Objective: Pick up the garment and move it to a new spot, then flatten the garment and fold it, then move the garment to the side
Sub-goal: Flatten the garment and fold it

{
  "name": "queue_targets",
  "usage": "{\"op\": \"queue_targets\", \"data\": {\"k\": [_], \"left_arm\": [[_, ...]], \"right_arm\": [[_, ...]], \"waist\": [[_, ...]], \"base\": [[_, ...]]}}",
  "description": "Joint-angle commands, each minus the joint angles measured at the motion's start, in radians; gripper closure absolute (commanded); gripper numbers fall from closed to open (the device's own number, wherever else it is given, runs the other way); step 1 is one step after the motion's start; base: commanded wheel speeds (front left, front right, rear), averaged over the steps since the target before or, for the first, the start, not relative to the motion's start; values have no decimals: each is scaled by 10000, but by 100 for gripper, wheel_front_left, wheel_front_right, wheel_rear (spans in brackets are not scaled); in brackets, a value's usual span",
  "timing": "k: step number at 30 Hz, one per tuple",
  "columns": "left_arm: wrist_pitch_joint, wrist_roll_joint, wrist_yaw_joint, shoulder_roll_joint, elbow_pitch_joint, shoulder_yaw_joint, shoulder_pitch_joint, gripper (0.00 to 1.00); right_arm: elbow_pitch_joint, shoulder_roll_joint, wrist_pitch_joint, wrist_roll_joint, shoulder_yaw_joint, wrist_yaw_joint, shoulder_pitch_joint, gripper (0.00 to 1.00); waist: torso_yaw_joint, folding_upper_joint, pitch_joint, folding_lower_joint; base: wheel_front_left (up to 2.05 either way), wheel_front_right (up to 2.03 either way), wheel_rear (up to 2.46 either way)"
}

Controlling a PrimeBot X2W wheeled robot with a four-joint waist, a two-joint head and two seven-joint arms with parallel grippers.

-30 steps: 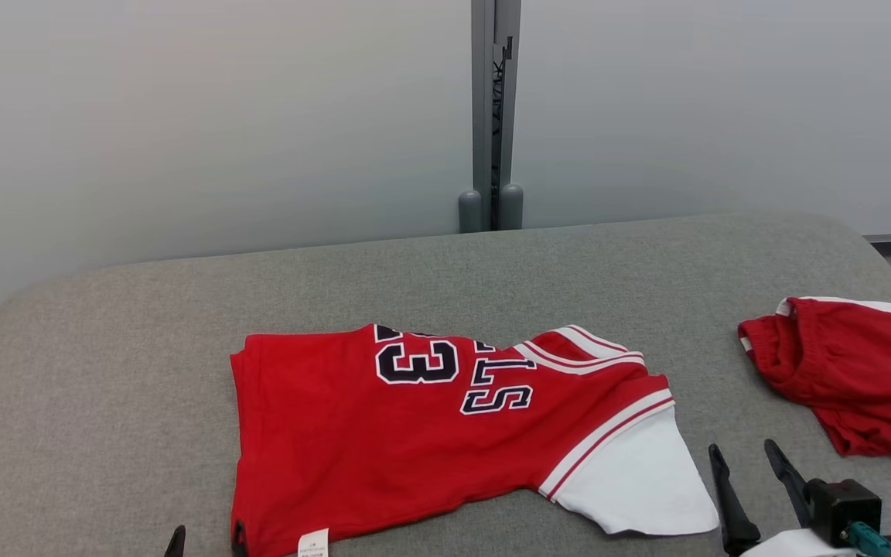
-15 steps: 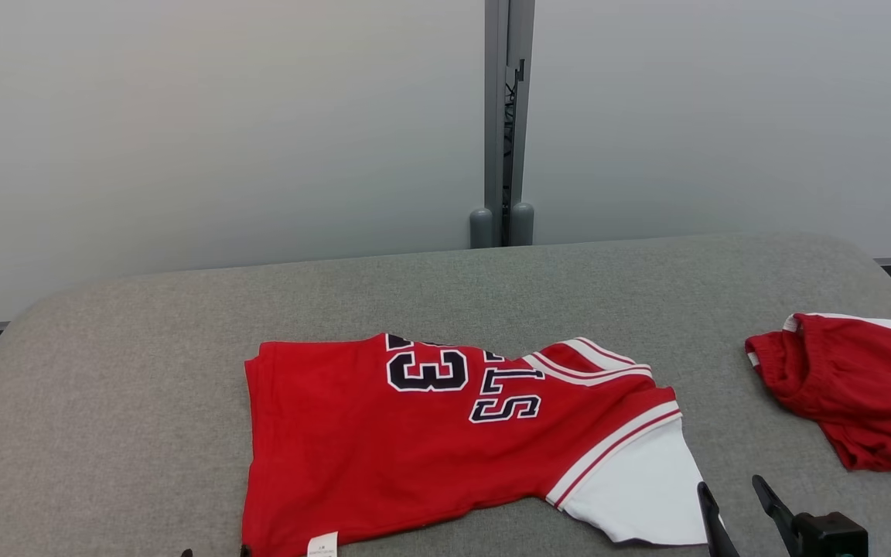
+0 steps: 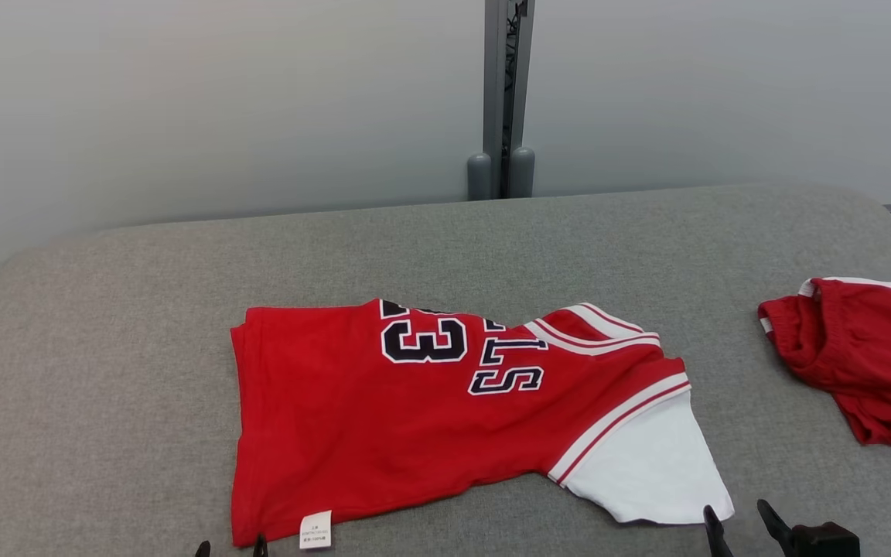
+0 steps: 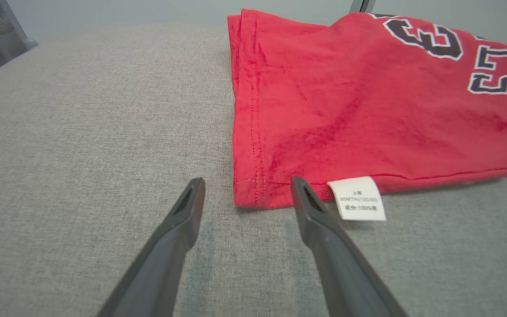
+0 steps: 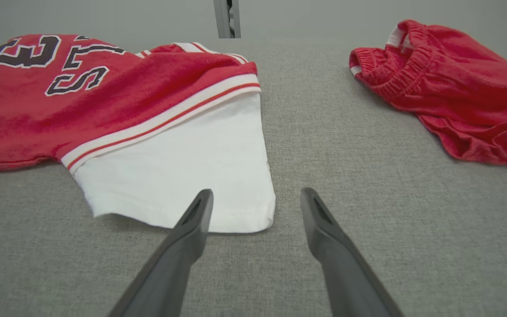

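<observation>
Garment lies folded in half on the grey table, its red hem corner just ahead of my left gripper, its white sleeve just ahead of my right gripper. Both my jaws stand wide apart, holding nothing; whether the tips brush cloth I can't quite tell.
</observation>
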Motion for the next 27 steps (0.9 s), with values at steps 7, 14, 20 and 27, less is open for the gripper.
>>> {"op": "queue_targets", "data": {"k": [7, 14, 20, 27], "left_arm": [[-46, -349, -124, 49, 364, 5, -410, 0], [-46, -473, -185, 48, 242, -7, -541, 0], [-46, -592, -116, 49, 479, 141, -727, 0], [-46, -501, -302, 49, 707, 129, -1050, 28]], "right_arm": [[336, -61, -47, -128, -149, -3, -198, 0], [291, -58, -47, -124, -389, -3, -354, 0], [374, -59, -48, -59, -397, -3, -567, 0], [513, -59, -48, 62, -286, -3, -760, 0]], "waist": [[-80, 0, 317, 0], [-164, 0, 538, 0], [-240, 0, 783, 0], [-310, 0, 1042, 0]], "base": [[0, 0, 0], [0, 0, 0], [0, 0, 0], [0, 0, 0]]}}
